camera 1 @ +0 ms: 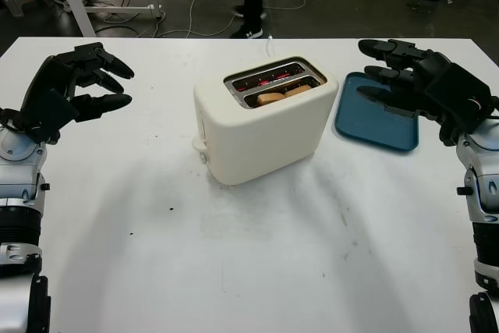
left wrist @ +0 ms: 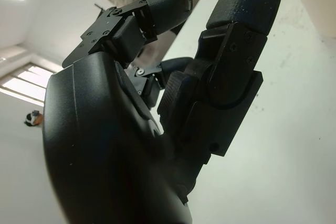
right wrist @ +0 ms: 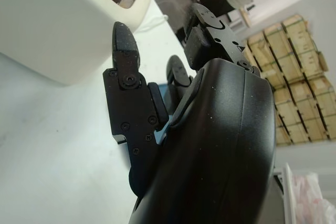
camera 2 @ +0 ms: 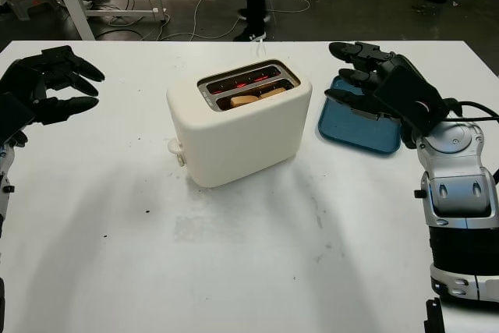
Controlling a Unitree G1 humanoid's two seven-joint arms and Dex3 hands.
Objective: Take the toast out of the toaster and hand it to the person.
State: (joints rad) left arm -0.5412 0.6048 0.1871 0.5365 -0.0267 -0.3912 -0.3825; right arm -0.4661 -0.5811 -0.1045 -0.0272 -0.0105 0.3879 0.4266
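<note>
Toast (camera 1: 282,96) sits low in the near slot of the toaster (camera 1: 261,126); the left hand (camera 1: 74,83) and right hand (camera 1: 413,83) flank it, fingers open and empty, poised to reach in.

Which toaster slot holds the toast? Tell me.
The slot nearer the robot: the toast lies in it, while the far slot of the toaster shows glowing red elements. Both hands, left hand and right hand, are open.
</note>
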